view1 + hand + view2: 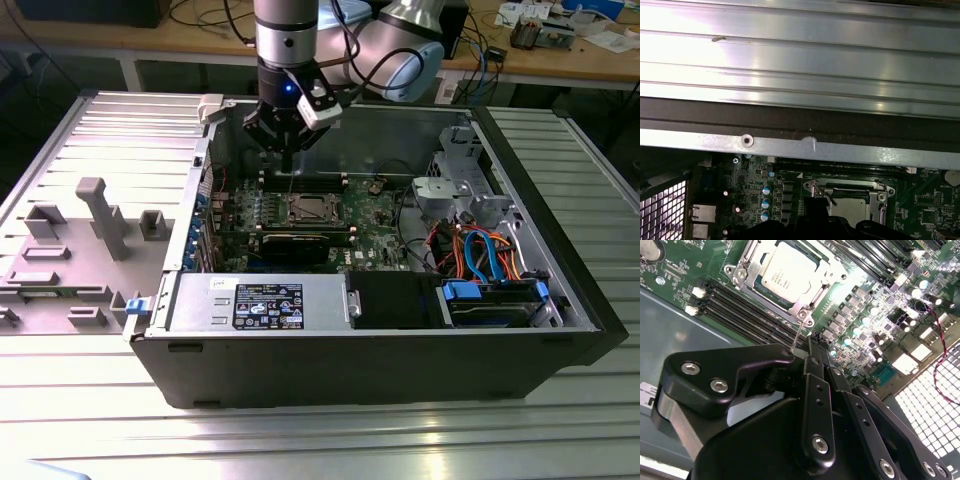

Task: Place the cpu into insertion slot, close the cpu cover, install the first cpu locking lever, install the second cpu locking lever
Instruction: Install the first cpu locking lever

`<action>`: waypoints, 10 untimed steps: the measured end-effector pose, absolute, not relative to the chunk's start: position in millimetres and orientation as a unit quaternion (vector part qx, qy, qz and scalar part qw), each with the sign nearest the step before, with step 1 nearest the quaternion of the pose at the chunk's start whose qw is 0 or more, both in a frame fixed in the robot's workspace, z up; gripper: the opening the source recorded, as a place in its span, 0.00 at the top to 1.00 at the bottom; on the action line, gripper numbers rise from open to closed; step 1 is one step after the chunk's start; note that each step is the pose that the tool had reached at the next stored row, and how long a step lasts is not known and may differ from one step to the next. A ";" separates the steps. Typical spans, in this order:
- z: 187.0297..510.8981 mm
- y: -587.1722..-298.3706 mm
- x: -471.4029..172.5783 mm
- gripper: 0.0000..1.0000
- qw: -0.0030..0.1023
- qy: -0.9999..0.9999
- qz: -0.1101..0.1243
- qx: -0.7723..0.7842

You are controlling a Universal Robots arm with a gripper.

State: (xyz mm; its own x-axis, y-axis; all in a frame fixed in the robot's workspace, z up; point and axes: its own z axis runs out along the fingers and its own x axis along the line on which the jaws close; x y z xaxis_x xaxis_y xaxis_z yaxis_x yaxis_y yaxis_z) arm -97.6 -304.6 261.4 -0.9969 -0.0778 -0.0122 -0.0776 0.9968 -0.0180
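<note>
1. Grey plastic fixtures [100,215] stand on the ribbed metal table [300,440] at the exterior view's left, beside the open black computer case [380,370].
2. Inside the case, the green motherboard [375,215] lies flat, and the insertion slot [311,209] sits near its middle, between rows of long black memory slots [745,315].
3. The cpu [788,276] lies in the slot, its dull silver top showing through the window of the cpu cover [812,297], which lies flat around it in the second wrist view.
4. The gripper [286,158] hangs above the board, just behind the socket in the exterior view; its black fingers [812,390] are drawn together with nothing visibly between them.
5. A thin wire lever [796,337] rises from the socket's corner toward the fingertips; whether they touch it cannot be told.
6. At the exterior view's right, orange and blue cables [480,250] run beside a blue drive bay [495,300].
</note>
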 end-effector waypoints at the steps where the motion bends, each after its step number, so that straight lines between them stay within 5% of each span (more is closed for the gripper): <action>1: 261.4 -304.6 -96.9 0.89 0.006 0.999 -0.009 -0.039; 10: 261.2 -304.6 -87.8 0.89 0.006 0.999 -0.009 -0.039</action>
State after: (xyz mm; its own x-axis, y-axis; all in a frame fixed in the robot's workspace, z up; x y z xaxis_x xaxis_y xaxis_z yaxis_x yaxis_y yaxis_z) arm -87.8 -304.6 261.2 -0.9969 -0.0778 -0.0122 -0.0776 0.9968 -0.0179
